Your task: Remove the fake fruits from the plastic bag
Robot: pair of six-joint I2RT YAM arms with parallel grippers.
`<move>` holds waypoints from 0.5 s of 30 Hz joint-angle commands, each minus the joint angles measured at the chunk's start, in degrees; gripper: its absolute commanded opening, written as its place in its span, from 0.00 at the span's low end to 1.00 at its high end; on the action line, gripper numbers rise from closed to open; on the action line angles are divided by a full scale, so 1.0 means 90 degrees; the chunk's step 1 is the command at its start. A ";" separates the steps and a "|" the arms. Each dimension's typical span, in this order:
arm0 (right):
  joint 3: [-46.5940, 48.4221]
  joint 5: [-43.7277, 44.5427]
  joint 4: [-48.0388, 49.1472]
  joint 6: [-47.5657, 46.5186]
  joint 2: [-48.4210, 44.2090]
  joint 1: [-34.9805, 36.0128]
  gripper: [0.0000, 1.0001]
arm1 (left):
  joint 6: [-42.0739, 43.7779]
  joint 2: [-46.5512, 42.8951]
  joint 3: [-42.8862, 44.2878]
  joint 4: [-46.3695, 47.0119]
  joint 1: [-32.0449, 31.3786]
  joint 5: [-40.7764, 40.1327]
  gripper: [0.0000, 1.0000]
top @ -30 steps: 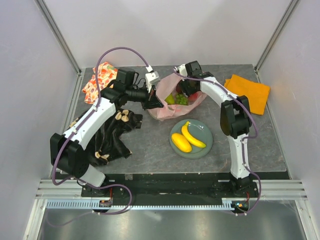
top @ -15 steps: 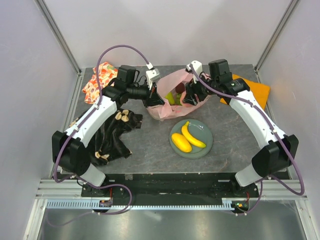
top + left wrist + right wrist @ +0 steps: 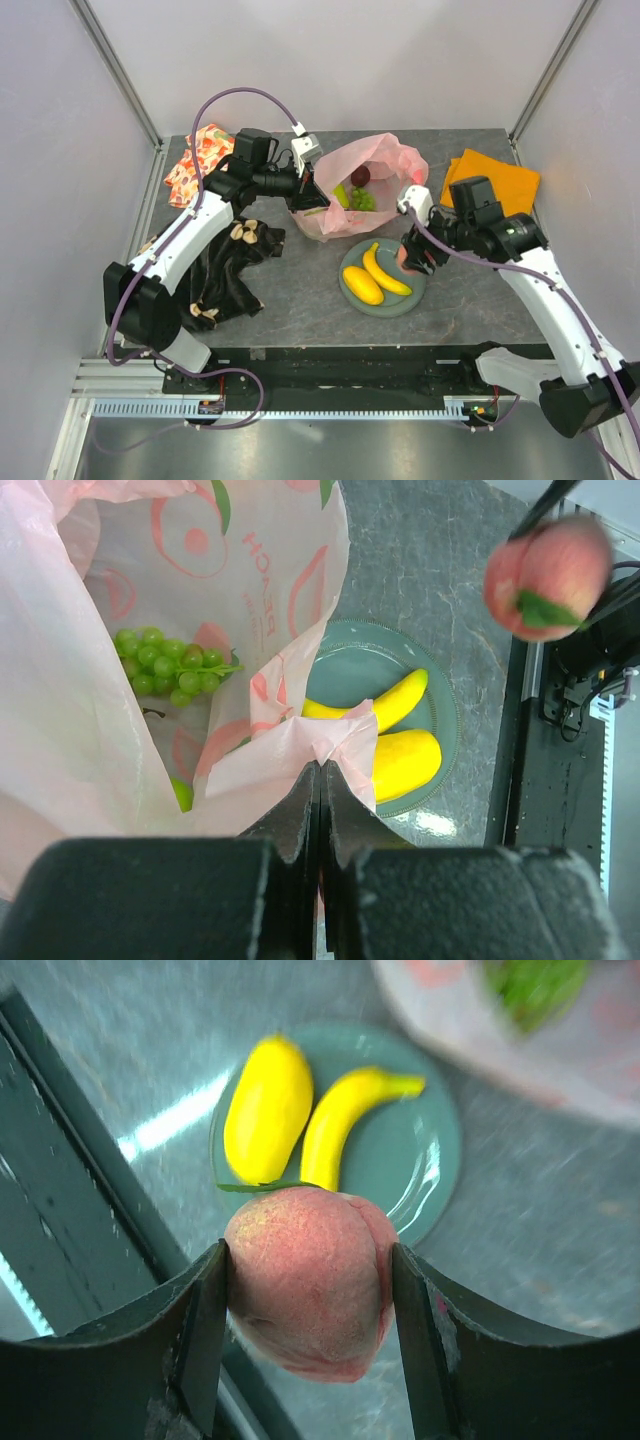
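The pink plastic bag (image 3: 385, 165) lies open at the back middle, with green grapes (image 3: 362, 200), a dark plum (image 3: 360, 176) and a green fruit (image 3: 341, 195) inside. My left gripper (image 3: 313, 196) is shut on the bag's near rim (image 3: 335, 742) and holds it open. My right gripper (image 3: 408, 256) is shut on the pink peach (image 3: 310, 1290) and holds it above the right edge of the green plate (image 3: 410, 285). The yellow banana (image 3: 385, 270) and yellow mango (image 3: 362, 285) lie on the plate. The grapes (image 3: 165, 665) also show in the left wrist view.
An orange cloth (image 3: 500, 180) lies at the back right. A floral fabric (image 3: 195, 160) lies at the back left. A dark cloth with pale patches (image 3: 228, 270) lies under the left arm. Metal frame posts stand at both back corners.
My right gripper has come out of the bag with the peach and swung forward and right to above the plate. The left gripper has kept its hold on the bag's rim.
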 commanded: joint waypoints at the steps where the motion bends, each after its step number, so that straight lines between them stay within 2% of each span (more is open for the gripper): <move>1: -0.0902 0.0308 0.0483 -0.0202 0.0343 -0.0019 0.39 | -0.0162 -0.0097 0.0166 0.0255 -0.0038 -0.0058 0.02; 7: -0.1265 0.0210 0.2035 0.0150 0.1348 -0.0019 0.39 | -0.0016 -0.0244 0.0078 0.0168 -0.0028 -0.0244 0.02; 15: -0.1069 0.0346 0.2770 0.0200 0.2589 -0.0028 0.39 | 0.0033 -0.0312 -0.0049 0.0089 -0.0038 -0.0293 0.02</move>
